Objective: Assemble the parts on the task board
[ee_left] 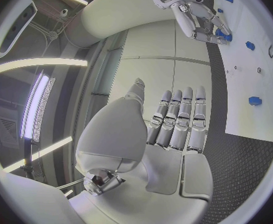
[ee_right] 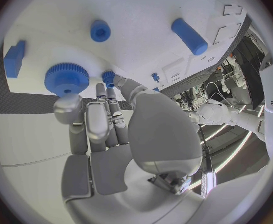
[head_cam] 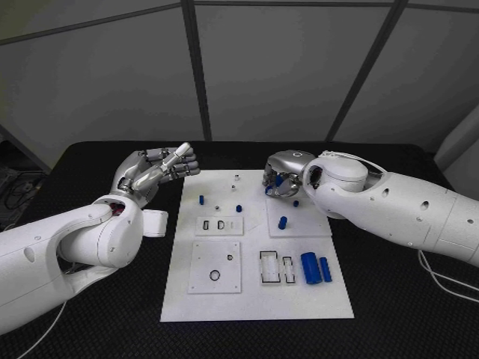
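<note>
Head view gave us the white task board [head_cam: 256, 299] lying in the middle of the black counter [head_cam: 401, 299], with small blue parts scattered over it. We saw the left hand [head_cam: 159, 170] raised above the counter just off the board's far left corner, its fingers [head_cam: 177, 158] straight, side by side and grasping nothing; the left wrist view showed the same flat, released palm [ee_left: 173, 127] beside the board's edge. The right hand [head_cam: 284, 176] hung over the far right part of the board, fingers pointing down at a blue part [head_cam: 278, 182] beneath them. In the right wrist view its fingers [ee_right: 93, 124] lay close together, their tips near a large blue gear [ee_right: 66, 78] and a small blue gear [ee_right: 108, 76]; we could not tell whether they gripped anything or merely touched. Nearer the robot, two blue cylinders [head_cam: 316, 268] lay side by side by the board's right edge, next to two rectangular slots [head_cam: 276, 267]. A single blue peg [head_cam: 284, 222] lay mid-board, and two short blue pegs [head_cam: 202, 200] stood further left.
</note>
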Robot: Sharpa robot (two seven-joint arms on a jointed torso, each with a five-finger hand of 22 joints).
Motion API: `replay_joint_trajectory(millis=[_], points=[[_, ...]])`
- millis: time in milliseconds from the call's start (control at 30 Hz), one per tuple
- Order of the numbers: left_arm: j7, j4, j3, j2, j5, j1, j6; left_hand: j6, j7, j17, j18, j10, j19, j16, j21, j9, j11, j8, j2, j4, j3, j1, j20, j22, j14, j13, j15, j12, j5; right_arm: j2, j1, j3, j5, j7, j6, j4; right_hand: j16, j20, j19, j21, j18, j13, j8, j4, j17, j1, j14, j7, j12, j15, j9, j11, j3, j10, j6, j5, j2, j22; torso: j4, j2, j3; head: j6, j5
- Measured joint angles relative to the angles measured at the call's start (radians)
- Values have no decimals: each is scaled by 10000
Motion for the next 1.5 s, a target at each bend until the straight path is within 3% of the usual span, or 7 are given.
replay_joint_trajectory(millis=[167, 200, 500, 967, 1400, 1500], points=[[-5, 4, 0, -5, 0, 0, 5, 12, 12, 0, 0, 0, 0, 1, 0, 0, 0, -3, 0, 0, 0, 0, 0, 0, 0, 0, 0, -28, 0, 20, -1, 0, 4, 13, 65, -35, 97, 0, 0, 106, -14, -1, 0, 1, 68, 54, 0, 1, 0, 0, 21, -38, 178, 168, 109, 0, 54, 114, 0, 2, -1, -27, 4], [-6, 4, 0, -6, 0, 1, 5, 12, 13, 0, 0, 0, 0, 1, 0, 0, 0, -3, 0, 0, 0, 0, 0, 0, 0, 0, 0, -28, 0, 21, -1, 0, 4, 14, 75, -40, 109, 0, 0, 113, -158, -1, 0, 19, 85, 54, 0, -9, 0, 0, 21, -46, 220, 177, 149, 1, 54, 131, 0, 2, 0, -38, 4], [-11, -4, 1, -11, -1, 1, 9, 12, 12, 0, -1, 0, 0, -42, 0, -8, 0, -3, -1, -28, -29, 0, 0, -17, 32, -1, 33, -28, 0, 29, 13, 9, 6, 17, 145, -76, 232, -55, 55, 276, -160, 13, 42, -167, 182, 318, 35, 0, -6, -35, 36, -91, 622, 400, 289, -375, 108, 342, 0, 17, 1, -83, -1], [-21, -26, 1, -12, -1, 6, 8, 12, 12, 1, -1, 0, 36, -46, 0, -9, 0, -61, 39, -57, 1, 41, 37, -37, 32, -1, 33, -70, 0, 54, 22, 12, 11, 28, 59, -114, 348, -115, 115, 551, -158, 9, 42, -305, 322, 445, 35, 18, -47, -35, 33, -89, 899, 581, 447, -441, 80, 704, -11, 30, 2, -88, -34], [-32, -26, 1, -40, -1, 7, 15, 12, 13, 0, -1, -1, 72, -85, 0, -8, 0, -61, 78, -85, 29, 80, 1, -48, 32, -1, 33, -70, 0, 0, -3, 3, 154, 91, -1120, 289, 438, -115, 299, 808, -164, 72, 41, -412, 422, 581, 34, 34, 10, -109, 51, -109, 1004, 704, 607, -180, 31, 1119, -7, 33, 1, 17, -1], [-33, -24, 1, -47, -2, 9, 20, 12, 13, 1, -1, 0, 72, -85, -1, -7, 0, -61, 79, -85, 28, 80, 1, -47, 33, -1, 33, -69, 0, 128, -1, 4, 151, 69, -1436, 270, 493, -123, 307, 810, -317, 71, 41, -437, 440, 581, 33, 34, 10, -109, 50, -109, 1029, 704, 607, -173, 31, 1149, -4, 40, 1, 42, 13]])
